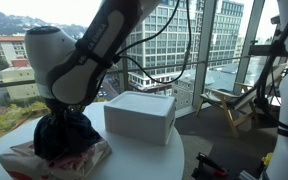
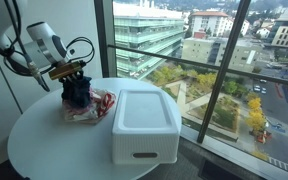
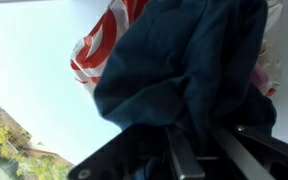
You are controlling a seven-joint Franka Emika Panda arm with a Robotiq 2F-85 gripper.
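A dark navy cloth (image 1: 69, 135) hangs bunched from my gripper (image 2: 72, 77), just above a red-and-white plastic bag (image 1: 54, 160) on the round white table (image 2: 54, 150). In the wrist view the cloth (image 3: 189, 65) fills most of the picture and folds in between my fingers (image 3: 179, 150), which are shut on it. The bag (image 3: 104, 45) shows behind the cloth. In an exterior view the cloth (image 2: 76, 95) dangles over the bag (image 2: 96, 105), its lower end touching or nearly touching it.
A white lidded plastic bin (image 2: 144, 125) stands on the table right beside the bag. Floor-to-ceiling windows (image 2: 184, 50) run close behind the table. A chair (image 1: 229, 100) stands by the glass.
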